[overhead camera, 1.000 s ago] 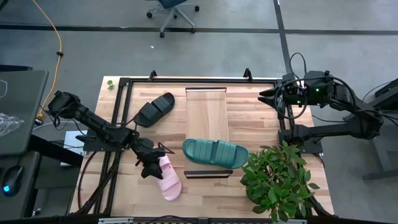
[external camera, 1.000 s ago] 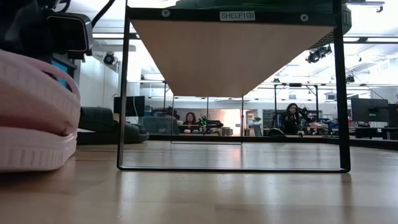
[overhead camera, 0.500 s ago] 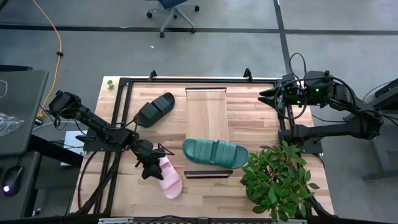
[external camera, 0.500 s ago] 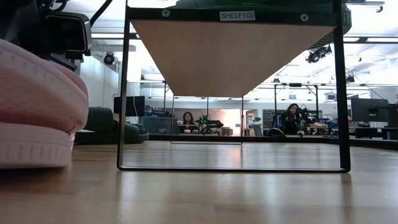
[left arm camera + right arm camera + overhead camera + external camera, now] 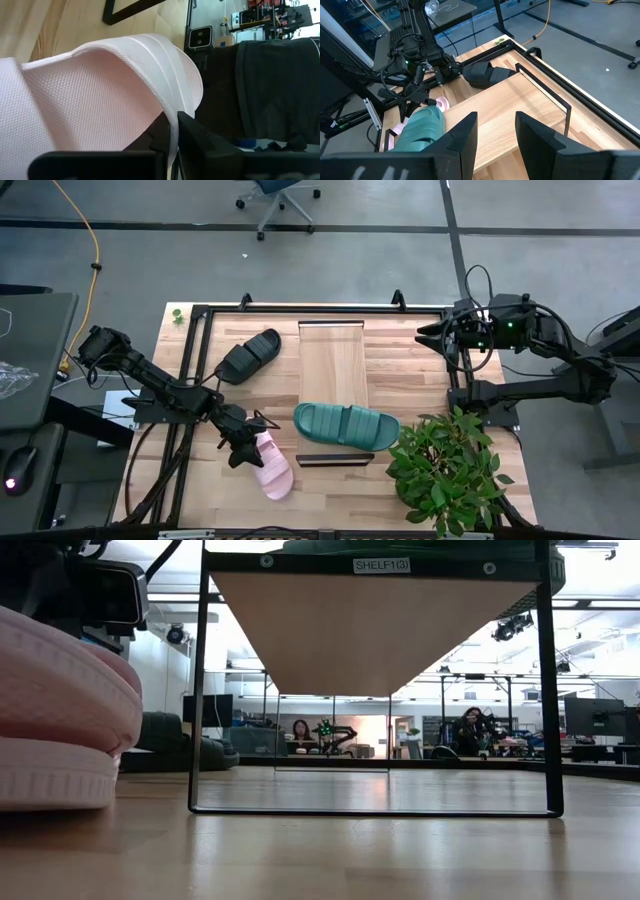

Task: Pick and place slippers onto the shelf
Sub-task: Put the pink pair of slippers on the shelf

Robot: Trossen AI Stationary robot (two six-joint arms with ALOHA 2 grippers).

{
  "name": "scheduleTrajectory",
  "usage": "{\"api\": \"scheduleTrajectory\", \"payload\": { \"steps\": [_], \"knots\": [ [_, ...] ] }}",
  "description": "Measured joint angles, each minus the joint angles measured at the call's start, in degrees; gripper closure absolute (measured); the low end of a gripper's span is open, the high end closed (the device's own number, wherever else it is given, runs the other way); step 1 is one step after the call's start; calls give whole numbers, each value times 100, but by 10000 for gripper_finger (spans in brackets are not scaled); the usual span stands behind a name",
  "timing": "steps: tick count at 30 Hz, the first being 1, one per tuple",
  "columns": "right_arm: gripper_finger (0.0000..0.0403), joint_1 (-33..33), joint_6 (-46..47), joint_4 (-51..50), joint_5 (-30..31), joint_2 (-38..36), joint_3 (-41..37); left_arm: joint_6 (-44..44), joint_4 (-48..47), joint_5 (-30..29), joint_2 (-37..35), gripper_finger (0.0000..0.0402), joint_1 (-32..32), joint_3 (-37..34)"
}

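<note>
The left arm reaches in from the table's left edge toward the front, stretched low. Its left gripper (image 5: 243, 452) points at the front edge, jaws pinched together on the rim of the pink slipper (image 5: 271, 467). The right arm is folded back beyond the right edge near the far corner; its right gripper (image 5: 428, 333) hangs there with jaws parted.

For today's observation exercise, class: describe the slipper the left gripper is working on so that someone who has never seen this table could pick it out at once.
Start at the butcher-block table and find the light wood shelf running down its middle. Left of the shelf's near end, the left gripper is shut on the pink slipper. It is the only pale one: the teal slipper lies on the shelf, and the black slipper sits farther back.
</note>
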Motion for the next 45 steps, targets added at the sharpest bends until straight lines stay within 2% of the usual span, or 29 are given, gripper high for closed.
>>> {"api": "scheduleTrajectory", "payload": {
  "steps": [5,9,45],
  "knots": [
    [279,-1,0,0,-1,0,0,5,0,-2,0,396,0,0],
    [279,1,-2,-1,-2,0,0,7,2,-4,0,387,0,0],
    [279,-2,-14,-2,-2,2,0,-260,136,69,-167,401,2,151]
  ]
}}
